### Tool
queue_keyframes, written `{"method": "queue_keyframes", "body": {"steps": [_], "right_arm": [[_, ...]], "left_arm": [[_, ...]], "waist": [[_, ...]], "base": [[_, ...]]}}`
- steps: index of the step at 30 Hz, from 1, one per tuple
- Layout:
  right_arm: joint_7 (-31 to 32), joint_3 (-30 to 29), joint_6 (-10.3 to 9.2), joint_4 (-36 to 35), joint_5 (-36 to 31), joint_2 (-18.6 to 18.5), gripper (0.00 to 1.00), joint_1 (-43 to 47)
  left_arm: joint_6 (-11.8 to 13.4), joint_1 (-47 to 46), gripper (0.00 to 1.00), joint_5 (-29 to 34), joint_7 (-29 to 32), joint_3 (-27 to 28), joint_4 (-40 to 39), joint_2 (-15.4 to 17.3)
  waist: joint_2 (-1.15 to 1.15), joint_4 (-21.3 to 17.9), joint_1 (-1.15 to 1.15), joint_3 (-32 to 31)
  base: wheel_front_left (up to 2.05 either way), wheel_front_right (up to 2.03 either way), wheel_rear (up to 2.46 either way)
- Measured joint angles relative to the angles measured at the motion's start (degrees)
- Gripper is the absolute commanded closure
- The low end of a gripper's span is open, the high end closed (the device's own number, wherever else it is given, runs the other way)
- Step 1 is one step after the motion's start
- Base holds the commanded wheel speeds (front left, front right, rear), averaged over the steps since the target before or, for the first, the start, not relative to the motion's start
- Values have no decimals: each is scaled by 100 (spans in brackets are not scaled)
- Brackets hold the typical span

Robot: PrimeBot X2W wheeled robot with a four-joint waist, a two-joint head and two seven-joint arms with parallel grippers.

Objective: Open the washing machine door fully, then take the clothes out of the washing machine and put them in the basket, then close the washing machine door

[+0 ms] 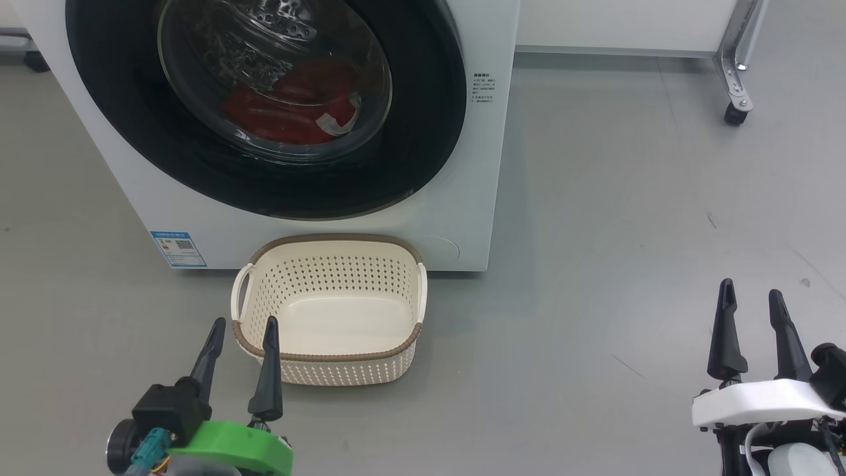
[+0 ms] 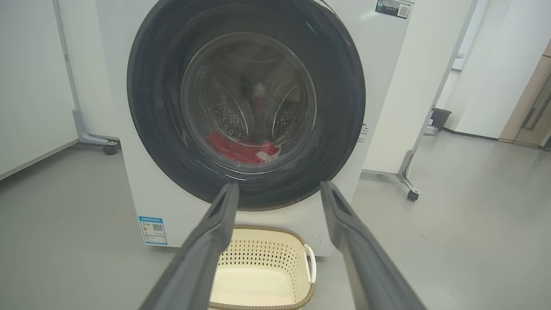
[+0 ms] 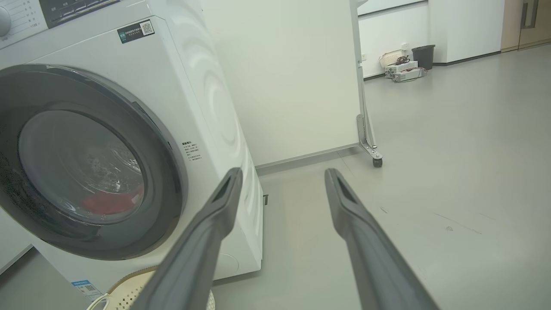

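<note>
The big white front-loading washing machine (image 1: 486, 165) is standing untouched, so nothing of the task is looking done. Its large round door with glossy black rim and bulging glass window (image 1: 132, 152) is sitting shut. The small cream perforated plastic basket with a brown rim (image 1: 330, 239) is waiting empty on the floor, just before the machine. The bright red clothes (image 1: 291, 109) are lying inside, behind the glass. The left gripper (image 1: 244, 324) and right gripper (image 1: 751, 291) are hanging spread wide, gripping nothing; opening, unloading and closing are all remaining.
</note>
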Motion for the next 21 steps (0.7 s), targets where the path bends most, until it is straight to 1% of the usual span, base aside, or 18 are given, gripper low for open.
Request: {"method": "queue_keyframes", "body": {"steps": [3,8,19,21], "right_arm": [[0,47,-40,68,-63,-2,0,-1],[0,140,-49,186,-129,11,0,-7],[55,249,-103,434,-260,9,0,-13],[60,268,-145,480,-259,14,0,-14]], "left_arm": [[51,0,0,174,0,-76,120,8],[189,1,0,155,0,-134,389,9],[324,1,0,53,0,-250,769,9],[361,1,0,40,0,-285,846,9]], "waist": [[0,-3,0,1],[0,-11,0,-4],[0,-27,0,-19],[0,-28,0,-18]], "base": [[0,0,0],[0,0,0],[0,0,0],[0,0,0]]}}
